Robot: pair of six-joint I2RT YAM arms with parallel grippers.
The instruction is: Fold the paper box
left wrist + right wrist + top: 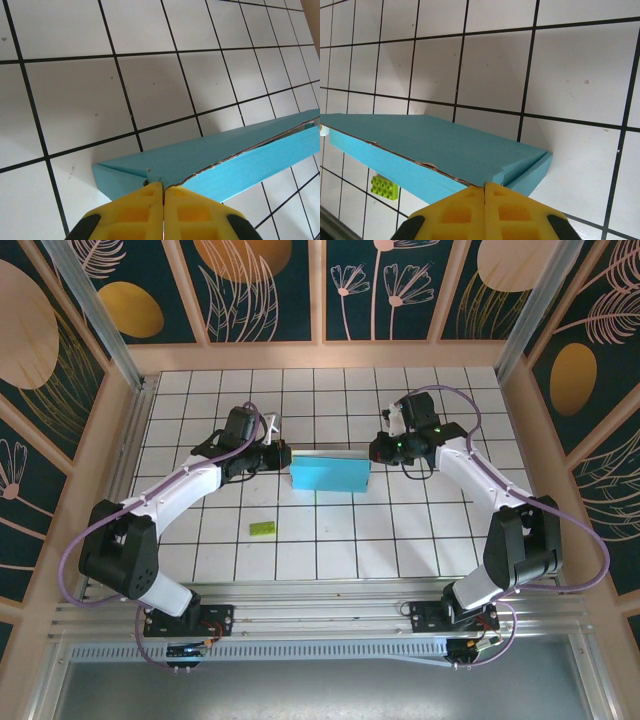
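The paper box (330, 476) lies as a shallow light blue rectangle at the middle of the top view, on the white tiled table (400, 540), its long side running across the frame and a thin whitish strip showing along its upper edge. The left gripper (279, 454) meets the box's left end and the right gripper (377, 449) its right end, so the box sits between the two. In the left wrist view the box (225, 155) runs from the lower centre up toward the right edge of the frame, with a ragged seam between its upper and lower blue faces. The left gripper (163, 186) stands at the bottom centre, its yellow fingers (137, 210) pressed together with no gap, their tips at the box's near corner. In the right wrist view the box (445, 145) stretches from the left edge to the lower centre, casting a grey shadow on the tiles above it. The right gripper (484, 187) is likewise closed tight at the corner, and on both sides the pads seem to pinch the thin card's edge, though the contact itself is hidden. A small green studded piece (262, 528) lies apart, below and left of the box, on the tiles, and it shows again under the box's edge at the lower left of the right wrist view (384, 187).
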